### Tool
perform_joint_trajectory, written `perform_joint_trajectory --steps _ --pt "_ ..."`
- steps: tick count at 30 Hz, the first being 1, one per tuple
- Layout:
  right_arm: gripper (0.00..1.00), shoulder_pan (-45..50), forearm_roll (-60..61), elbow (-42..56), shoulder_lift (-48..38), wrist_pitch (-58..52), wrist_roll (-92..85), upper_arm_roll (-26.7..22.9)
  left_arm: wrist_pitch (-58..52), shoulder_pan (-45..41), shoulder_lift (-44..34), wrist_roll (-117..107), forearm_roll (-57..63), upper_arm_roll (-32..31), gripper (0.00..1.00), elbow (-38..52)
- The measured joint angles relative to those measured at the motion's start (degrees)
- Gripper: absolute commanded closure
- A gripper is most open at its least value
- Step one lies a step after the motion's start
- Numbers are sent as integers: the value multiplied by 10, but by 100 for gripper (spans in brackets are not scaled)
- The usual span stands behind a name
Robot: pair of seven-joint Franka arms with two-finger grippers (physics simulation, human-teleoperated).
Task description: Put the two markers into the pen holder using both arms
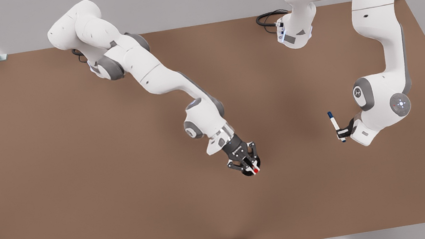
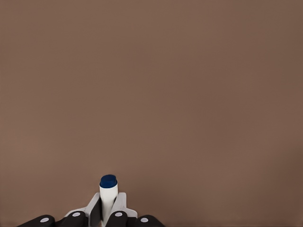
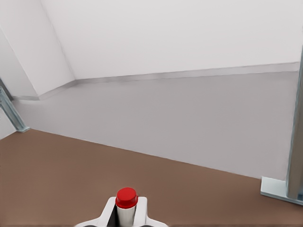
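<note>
Brown table [image 1: 78,177] taken as the landmark throughout. Right gripper [image 1: 250,167] hung over the table's middle, a little toward its near edge, tilted down and toward the front view's right. Its fingers were closed on the red-capped marker [image 1: 255,169]; in the front view only the red cap showed between the fingertips, against a dark round shape under the gripper that could not be made out for certain. The right wrist view showed the same marker [image 3: 126,204] held upright between the fingers, cap outward, white barrel below it, with the table's far edge, a grey floor, white walls and a metal frame post [image 3: 294,156] beyond. Left gripper [image 1: 345,131] sat over the table's side at the front view's right, about level with the table's middle from back to front, tucked close under its own wrist. It was clamped on the blue-capped marker [image 1: 335,125] around the lower part of the white barrel; the marker stood nearly upright in the picture, blue cap at the upper end, leaning slightly toward the front view's left. The left wrist view showed that marker [image 2: 108,195] pinched between the fingers [image 2: 120,218], blue cap pointing out over bare brown tabletop. Both markers were clear of the table surface, well apart from each other.
</note>
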Motion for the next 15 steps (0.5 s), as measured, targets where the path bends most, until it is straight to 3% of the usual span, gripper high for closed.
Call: perform_joint_trajectory --steps 6,7,8,9,15 --pt "76 1 0 0 -2 -37 3 0 -8 0 1 1 0 0 78 0" --pt "59 1 1 0 -1 -42 3 0 -9 0 1 1 0 0 78 0" --pt "14 1 1 0 -1 -45 3 0 -9 0 1 1 0 0 78 0" --pt "1 1 1 0 -1 -49 3 1 -10 0 1 1 0 0 78 0" --pt "0 -14 2 -1 -37 -88 3 5 -17 1 -1 3 0 -9 79 10"
